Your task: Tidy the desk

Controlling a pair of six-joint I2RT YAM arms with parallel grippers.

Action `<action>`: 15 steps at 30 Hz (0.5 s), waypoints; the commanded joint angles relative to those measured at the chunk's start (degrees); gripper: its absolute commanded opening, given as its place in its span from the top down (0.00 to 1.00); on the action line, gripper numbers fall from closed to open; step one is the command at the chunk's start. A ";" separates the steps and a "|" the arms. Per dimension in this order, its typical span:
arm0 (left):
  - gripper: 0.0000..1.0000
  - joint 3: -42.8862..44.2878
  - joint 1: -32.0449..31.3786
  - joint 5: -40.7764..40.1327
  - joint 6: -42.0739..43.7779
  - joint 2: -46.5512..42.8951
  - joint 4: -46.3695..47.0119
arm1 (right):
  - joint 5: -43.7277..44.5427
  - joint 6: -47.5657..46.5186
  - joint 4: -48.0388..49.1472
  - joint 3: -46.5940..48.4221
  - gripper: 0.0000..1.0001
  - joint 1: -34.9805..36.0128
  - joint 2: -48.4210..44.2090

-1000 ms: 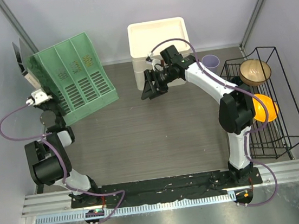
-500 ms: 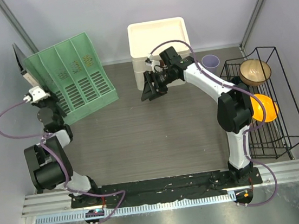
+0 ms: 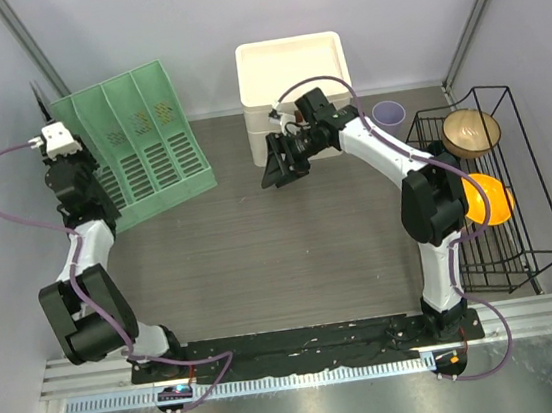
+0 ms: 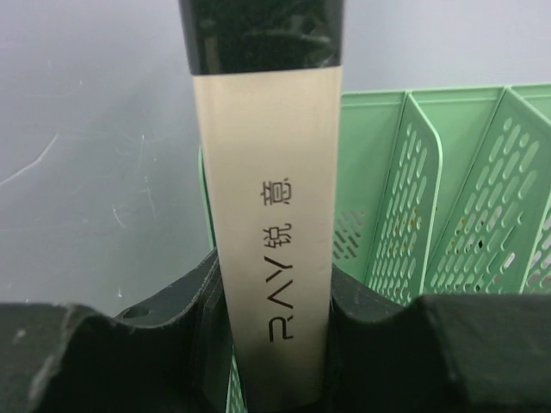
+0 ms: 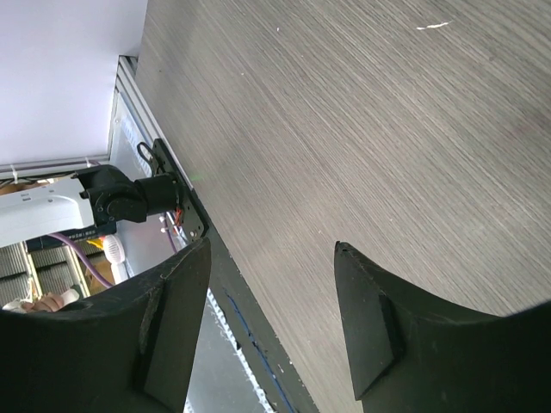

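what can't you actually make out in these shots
- Left wrist view: lower end of the notebook hidden behind the left gripper; pinched or merely flanked, cannot tell.
- Top view: orange round thing partly covered by the right arm; bowl or ball unclear.
- Top view: marks inside the green file rack too small to read.

Plain pale grey walls (image 3: 192, 15) enclose three sides; metal corner posts (image 3: 478, 8) stand at the rear; lighting is even.
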 commanded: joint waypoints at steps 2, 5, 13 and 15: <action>0.61 5.22 0.33 1.36 2.21 1.74 -8.11 | -1.35 -0.97 1.44 -0.81 0.36 -0.46 -2.32; 0.67 7.16 0.33 1.36 2.91 2.53 -12.16 | -1.35 -0.97 1.71 -0.72 0.35 -0.55 -2.24; 1.00 5.59 0.33 1.28 2.83 1.58 -10.94 | -1.44 -0.61 1.88 -0.63 0.36 -0.55 -1.89; 1.00 4.62 0.33 3.56 2.39 0.78 -9.36 | -1.44 -0.61 1.88 -0.72 0.36 -0.55 -1.89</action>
